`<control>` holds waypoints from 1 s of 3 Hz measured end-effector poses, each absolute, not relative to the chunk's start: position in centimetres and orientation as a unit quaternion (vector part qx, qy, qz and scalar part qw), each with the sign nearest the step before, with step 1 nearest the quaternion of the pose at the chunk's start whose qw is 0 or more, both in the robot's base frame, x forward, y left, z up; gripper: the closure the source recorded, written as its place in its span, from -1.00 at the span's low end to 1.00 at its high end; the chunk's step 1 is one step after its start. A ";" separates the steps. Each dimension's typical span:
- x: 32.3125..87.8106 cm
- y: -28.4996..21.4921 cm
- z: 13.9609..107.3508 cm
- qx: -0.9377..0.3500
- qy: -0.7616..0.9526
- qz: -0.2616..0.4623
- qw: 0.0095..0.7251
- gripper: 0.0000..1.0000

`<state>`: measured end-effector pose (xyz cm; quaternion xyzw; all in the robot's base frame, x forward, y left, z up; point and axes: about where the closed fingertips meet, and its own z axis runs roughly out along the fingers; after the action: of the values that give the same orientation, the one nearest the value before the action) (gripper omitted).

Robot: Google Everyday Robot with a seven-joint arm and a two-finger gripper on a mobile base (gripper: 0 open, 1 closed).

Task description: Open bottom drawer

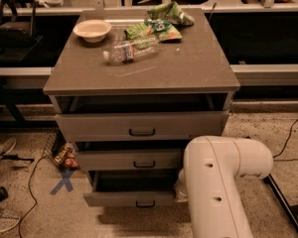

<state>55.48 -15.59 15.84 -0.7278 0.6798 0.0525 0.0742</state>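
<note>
The cabinet [139, 68] has three grey-beige drawers, all pulled out somewhat. The bottom drawer [131, 198] is the lowest one, with a small black bar handle [145, 204] at its centre; it stands out furthest, with a dark gap showing inside. The middle drawer [129, 160] and top drawer [139, 125] sit above it. My white arm [216, 182] fills the lower right. The gripper [180, 190] is tucked behind the arm at the bottom drawer's right end, mostly hidden.
On the cabinet top lie a white bowl [92, 29], a plastic bottle [131, 49] on its side and green snack bags [161, 21]. A snack packet [64, 155] and a blue cross mark [63, 181] are on the floor at left. Cables run over the floor.
</note>
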 end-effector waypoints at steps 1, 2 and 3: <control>55.3 -15.9 16.1 -0.726 0.682 0.050 0.073 0.90; 55.1 -16.1 16.0 -0.724 0.684 0.050 0.075 1.00; 55.1 -16.1 16.0 -0.724 0.684 0.050 0.075 1.00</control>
<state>55.09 -16.07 16.03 -0.7238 0.6840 0.0504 0.0751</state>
